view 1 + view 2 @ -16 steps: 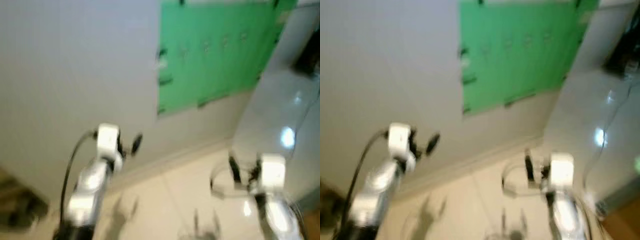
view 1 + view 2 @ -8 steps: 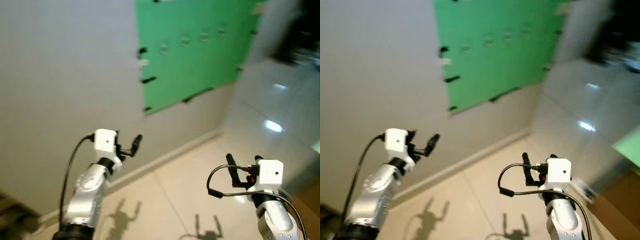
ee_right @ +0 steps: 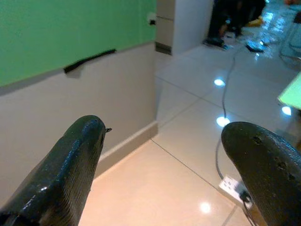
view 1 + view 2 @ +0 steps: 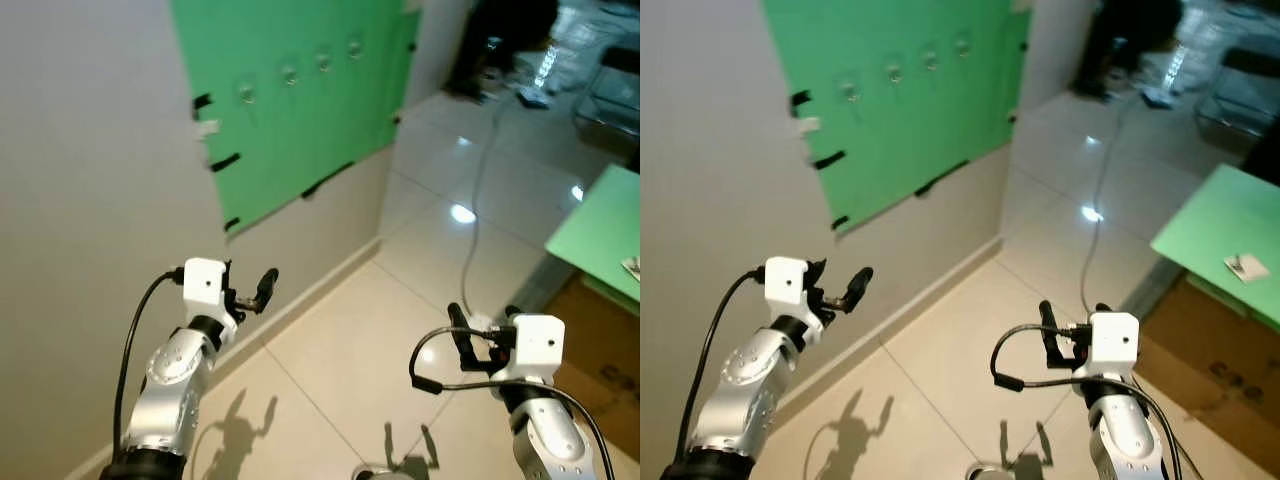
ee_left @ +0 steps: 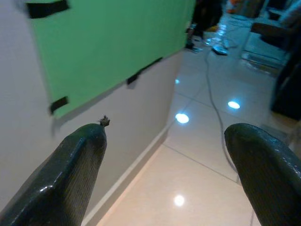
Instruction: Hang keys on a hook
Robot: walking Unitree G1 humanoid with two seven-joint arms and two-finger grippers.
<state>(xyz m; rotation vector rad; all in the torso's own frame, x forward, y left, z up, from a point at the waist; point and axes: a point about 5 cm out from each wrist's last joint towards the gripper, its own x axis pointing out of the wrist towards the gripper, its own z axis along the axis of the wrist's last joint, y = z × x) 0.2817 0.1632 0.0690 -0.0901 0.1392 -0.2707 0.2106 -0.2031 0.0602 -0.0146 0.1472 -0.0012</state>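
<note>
Hovering empty, fingers spread: left end effector, right end effector; hooks on green panel well apart above.

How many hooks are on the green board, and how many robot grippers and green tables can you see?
Hooks on the green board: 4
Grippers, left and right: 2
Green table: 1
Total: 7
</note>
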